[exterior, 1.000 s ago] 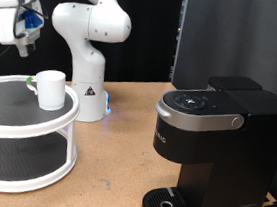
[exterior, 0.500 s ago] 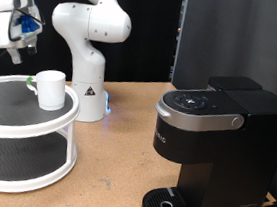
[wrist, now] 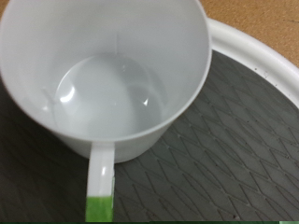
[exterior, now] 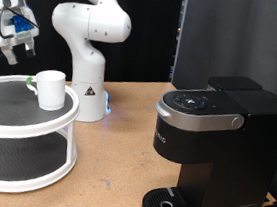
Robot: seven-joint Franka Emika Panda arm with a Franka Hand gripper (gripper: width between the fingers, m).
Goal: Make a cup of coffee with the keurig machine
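Observation:
The white cup [exterior: 50, 88] stands upright on the top shelf of a white two-tier round stand [exterior: 6, 119] at the exterior view's left. In the wrist view the cup [wrist: 103, 75] is seen from above, empty, with its handle [wrist: 100, 173] pointing to the bottom of the picture over the dark shelf mat. A small green piece [wrist: 98, 207] shows at the handle's end. The gripper [exterior: 12, 44] hangs above and to the left of the cup, apart from it, with a blue part on the hand. Its fingers do not show in the wrist view. The black keurig machine [exterior: 215, 142] stands at the right, lid down.
The robot's white base [exterior: 89, 53] stands behind the stand. The stand's white rim [wrist: 266, 65] runs close by the cup. The machine's round drip tray [exterior: 172, 206] is bare. Wooden tabletop [exterior: 123, 152] lies between stand and machine.
The gripper has drifted left and slightly down toward the exterior view's left edge. The cup and the machine have not moved.

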